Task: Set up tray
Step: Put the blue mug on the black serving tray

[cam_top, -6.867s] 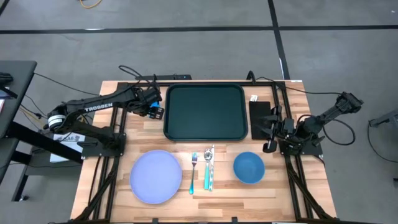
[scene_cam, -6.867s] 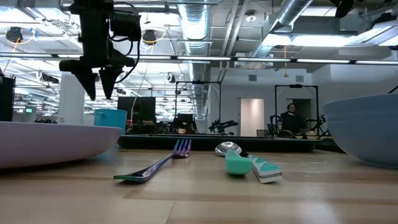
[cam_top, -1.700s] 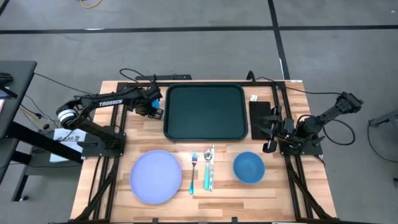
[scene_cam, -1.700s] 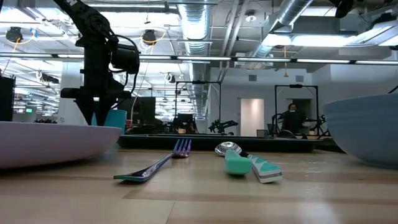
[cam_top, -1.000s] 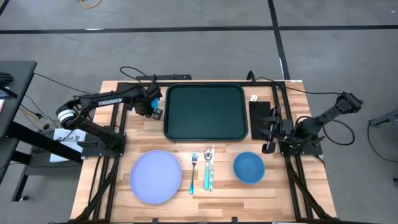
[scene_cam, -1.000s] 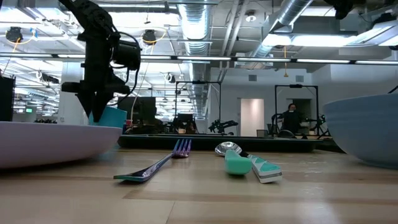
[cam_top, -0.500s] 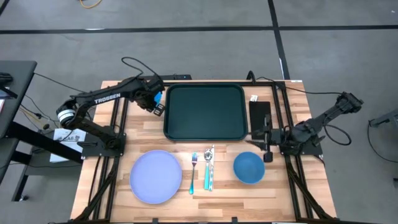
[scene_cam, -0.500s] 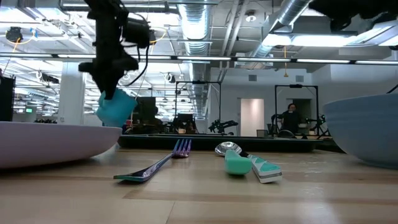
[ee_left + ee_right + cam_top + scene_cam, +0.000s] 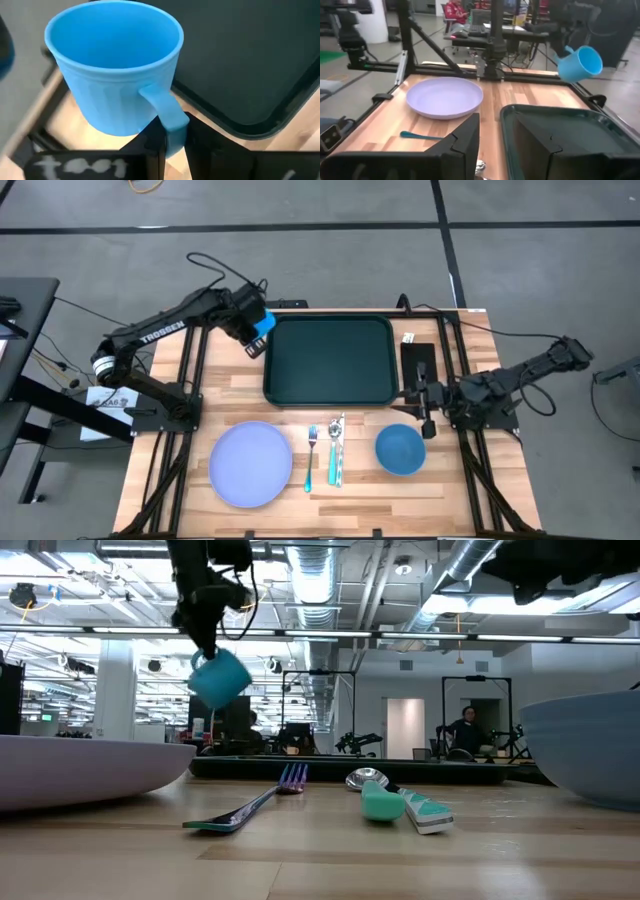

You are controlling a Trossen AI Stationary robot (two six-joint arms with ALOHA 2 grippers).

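Observation:
A blue cup (image 9: 263, 326) hangs in the air by the far left corner of the dark green tray (image 9: 330, 360), with my left gripper (image 9: 252, 338) shut on it. The low view shows the cup (image 9: 220, 677) tilted, well above the table. The left wrist view shows the cup (image 9: 115, 65) beside the tray's rim (image 9: 250, 125). My right gripper (image 9: 424, 402) stands open with nothing between its fingers, between the black rectangle (image 9: 418, 363) and the blue bowl (image 9: 400, 449). The right wrist view looks across the tray (image 9: 560, 130) to the cup (image 9: 580, 63). My left gripper pinches the cup's handle (image 9: 167, 120) between its two fingers (image 9: 150, 145), which come steeply down from above. The cup is lifted clear of the table and hangs tilted at the fingers, its open mouth showing in the left wrist view.
A lilac plate (image 9: 250, 463) lies near left. A fork (image 9: 310, 455) and a teal-handled spoon and knife (image 9: 336, 448) lie between it and the bowl. Black frame rails run along both table sides. The tray's inside is bare.
My left gripper has risen and gone toward the far edge and the tray's corner, rolling as it went. The cup has come up off the table and now hangs tilted in the air. My right gripper has come down, still just beyond the bowl.

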